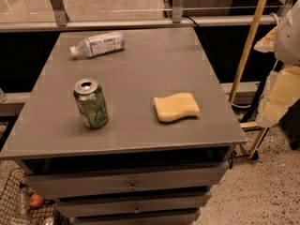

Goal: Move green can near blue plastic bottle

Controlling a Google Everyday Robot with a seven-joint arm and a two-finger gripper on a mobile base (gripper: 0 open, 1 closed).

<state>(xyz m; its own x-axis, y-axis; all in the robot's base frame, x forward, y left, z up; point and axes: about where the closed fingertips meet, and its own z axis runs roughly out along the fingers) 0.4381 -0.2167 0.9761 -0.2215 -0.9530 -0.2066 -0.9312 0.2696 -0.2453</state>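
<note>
While my hand (277, 97) hangs out past the right edge of the worktop (154, 64), nothing on the grey surface is being touched. The hand shows as pale yellow parts under a white rounded housing, cut off by the frame. It is wide open, and it holds nothing that I can make out.

Green can (90, 103): upright, front-left part of the worktop, silver top facing up, pale markings on its side. It stands alone, well apart from the hand.

Blue plastic bottle (98, 44): lying on its side near the back-left corner, white cap pointing left, label uppermost. Bare worktop lies between it and the can, and the two are well apart.

Sponge (176, 107): yellow, flat (wavy outline), to the right of the can and level with it, not touching it. It sits between the can and my hand's side of the worktop.

Below the surface: grey drawers (131, 185), stacked. Lower left, a wire basket (14, 198) on the speckled floor (262, 191) with something small and reddish in it. A yellow pole (251, 41) leans beside the right edge, close to my hand.
</note>
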